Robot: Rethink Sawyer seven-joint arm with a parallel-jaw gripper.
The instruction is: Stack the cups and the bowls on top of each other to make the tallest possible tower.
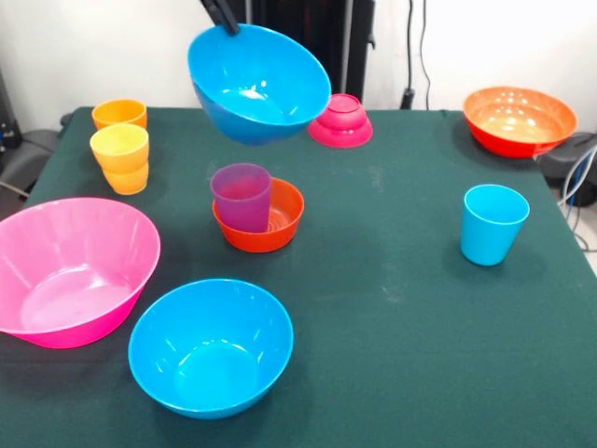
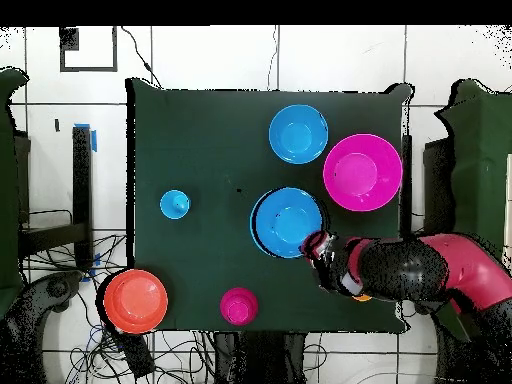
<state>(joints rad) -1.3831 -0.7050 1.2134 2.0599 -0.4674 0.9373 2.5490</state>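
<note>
aloft, hand [image 1: 222,17] grips blue bowl [image 1: 258,82].

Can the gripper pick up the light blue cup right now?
Not yet: the gripper is shut on a lifted blue bowl. The light blue cup stands upright with open table around it, so it looks reachable afterwards.

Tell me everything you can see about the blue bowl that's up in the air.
The raised blue glossy plastic bowl is round, smooth and empty. It hangs tilted above the green table, its opening facing the front camera. The black gripper holds its upper rim. Nothing else touches it; overhead, it sits over the table's middle.
</note>
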